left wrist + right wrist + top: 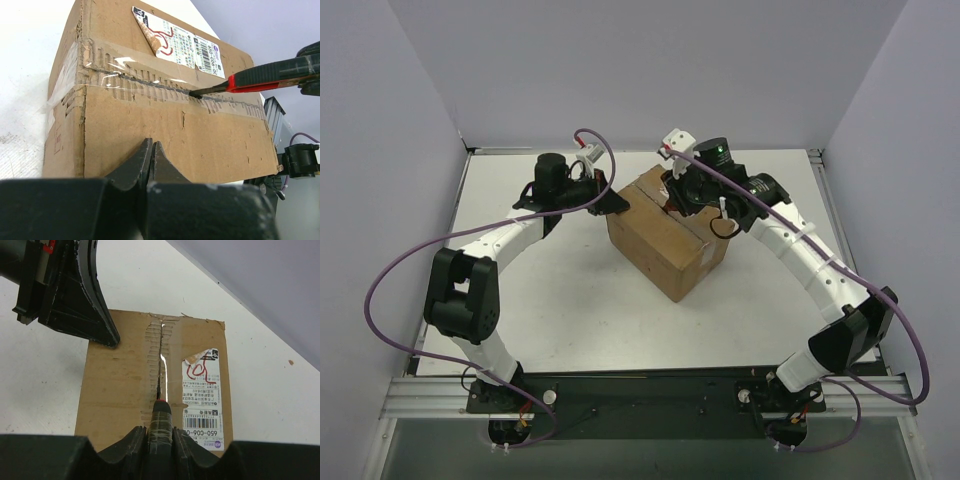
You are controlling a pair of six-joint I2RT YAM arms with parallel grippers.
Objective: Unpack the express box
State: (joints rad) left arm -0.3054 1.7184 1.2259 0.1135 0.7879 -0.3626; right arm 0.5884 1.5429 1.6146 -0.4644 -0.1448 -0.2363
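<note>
The express box (pixel 665 240) sits in the middle of the table (pixel 570 300), flaps still taped. The left gripper (pixel 151 146), fingers together, seems to rest against the box's top edge. The right gripper (pixel 159 432) is clamped on a red-handled cutter (pixel 250 79), its blade tip on the taped seam (pixel 145 84) beside the label (pixel 202 400).

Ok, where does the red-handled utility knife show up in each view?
Top external: partly visible, its red part at the right hand's fingertips above the express box.
Left wrist: utility knife at the right edge, blade tip on the taped seam.
Right wrist: bottom centre, handle gripped by the right hand.
Shared landmark: the white label beside the seam, both wrist views.
</note>
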